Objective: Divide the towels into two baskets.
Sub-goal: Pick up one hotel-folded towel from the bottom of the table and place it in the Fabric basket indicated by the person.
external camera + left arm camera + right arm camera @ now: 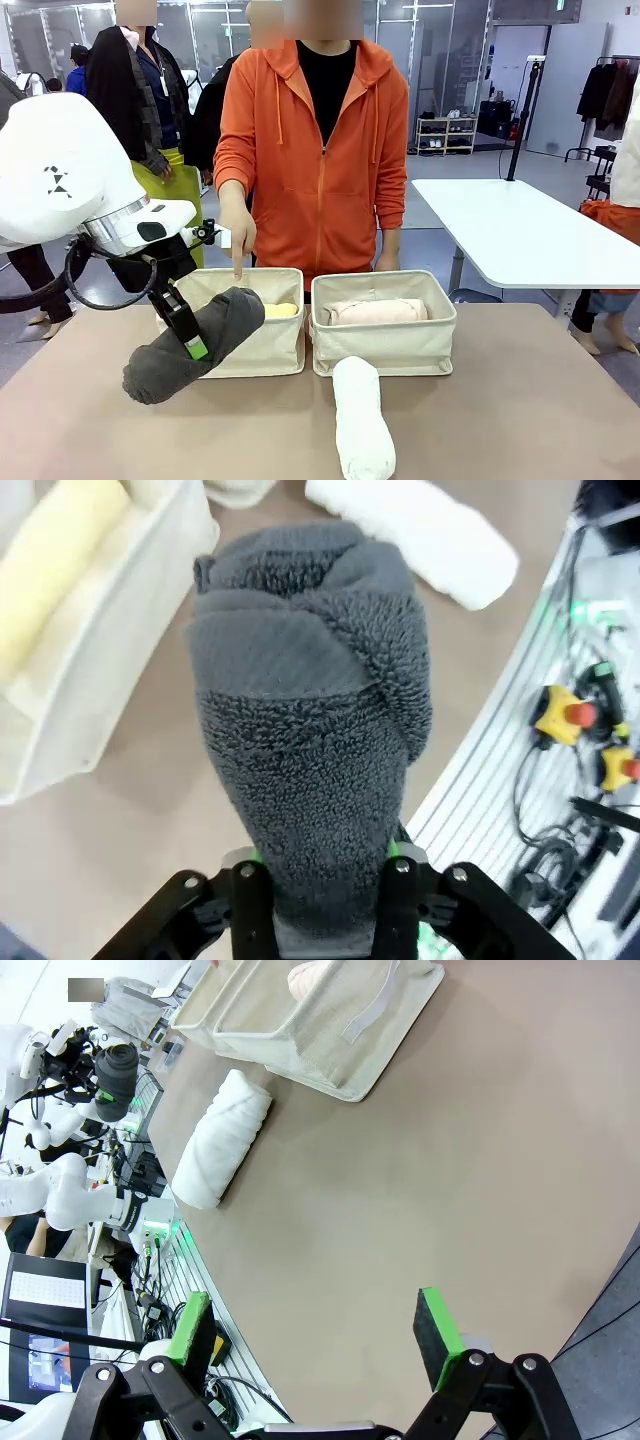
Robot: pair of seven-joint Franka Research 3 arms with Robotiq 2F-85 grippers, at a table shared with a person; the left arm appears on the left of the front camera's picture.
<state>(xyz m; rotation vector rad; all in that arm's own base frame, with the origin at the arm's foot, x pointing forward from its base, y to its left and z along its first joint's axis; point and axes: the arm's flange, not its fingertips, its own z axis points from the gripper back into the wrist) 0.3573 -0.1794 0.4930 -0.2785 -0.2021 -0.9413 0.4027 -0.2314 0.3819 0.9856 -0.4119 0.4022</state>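
Observation:
My left gripper (190, 335) is shut on the dark grey towel (190, 345), held in the air just in front of the left basket (255, 345). In the left wrist view the grey roll (310, 750) sticks out between the fingers. A pale yellow towel (280, 310) lies in the left basket (120, 640), seen also as the yellow roll (50, 570). The light pink towel (375, 311) lies in the right basket (385, 345). A white towel (362, 420) lies on the table in front of the right basket. My right gripper (320, 1325) is open above bare table.
A person in an orange hoodie (320, 150) stands behind the baskets, one finger (238, 265) pointing down at the left basket. The brown table (520, 400) has free room right of the white towel (220, 1140). A white table (510, 230) stands beyond.

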